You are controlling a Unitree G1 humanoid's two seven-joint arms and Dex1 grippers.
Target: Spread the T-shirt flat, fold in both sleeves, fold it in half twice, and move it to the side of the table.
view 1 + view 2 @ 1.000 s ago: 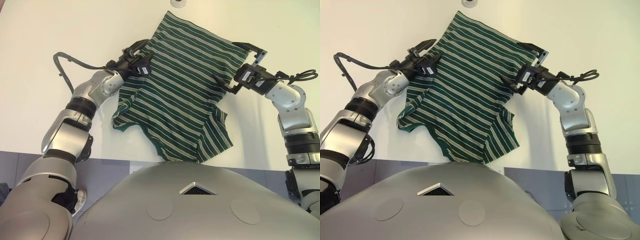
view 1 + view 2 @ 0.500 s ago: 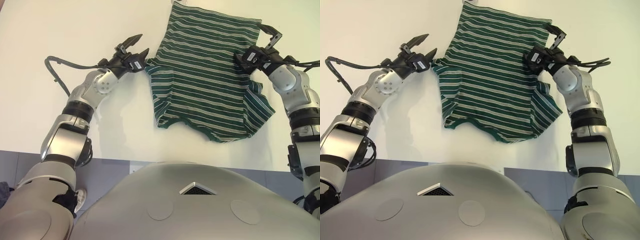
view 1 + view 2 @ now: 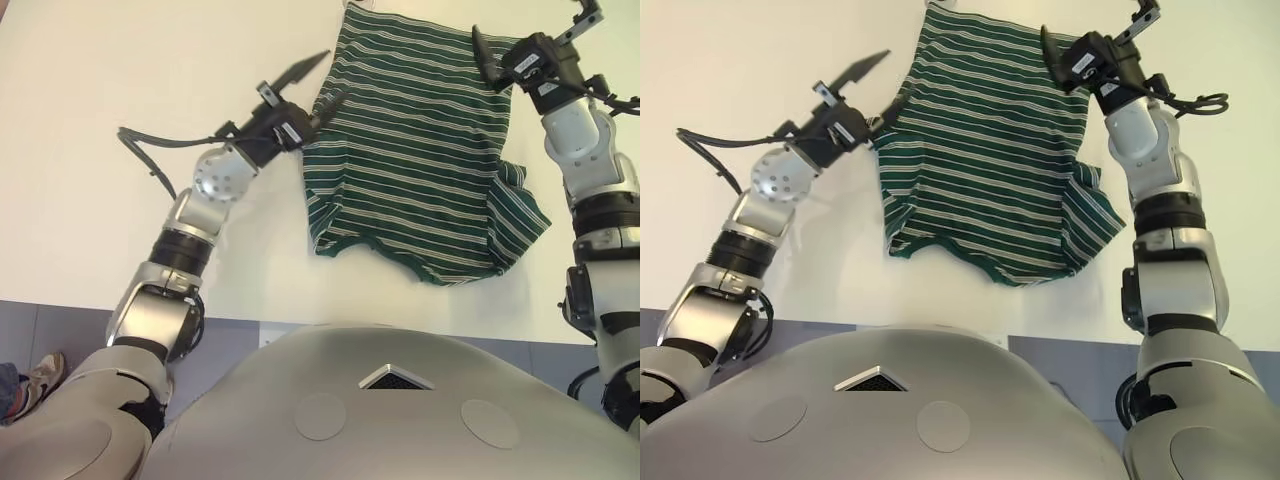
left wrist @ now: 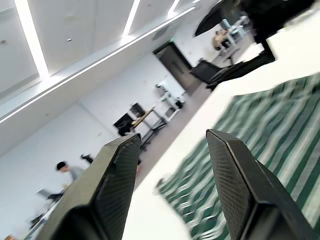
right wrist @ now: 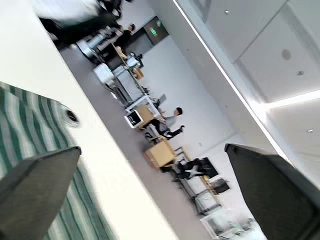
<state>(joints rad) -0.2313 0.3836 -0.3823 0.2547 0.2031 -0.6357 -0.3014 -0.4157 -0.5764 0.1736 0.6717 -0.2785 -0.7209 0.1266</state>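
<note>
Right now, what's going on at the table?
The robot is partway through spreading the striped T-shirt on the white table. Both grippers are open and hold nothing. The left gripper is at the shirt's left edge, and the right gripper is by its far right corner. The shirt lies mostly flat but bunched along its near edge, and no fold has been made yet.

White table [image 3: 100, 150] w/ rumpled striped T-shirt [image 3: 410, 150]

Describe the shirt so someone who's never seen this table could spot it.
Start at the white table and look toward its far edge, right of centre. The T-shirt lies there rumpled, one sleeve crumpled on the robot's right. It is the only cloth there, dark green with thin white stripes.
</note>
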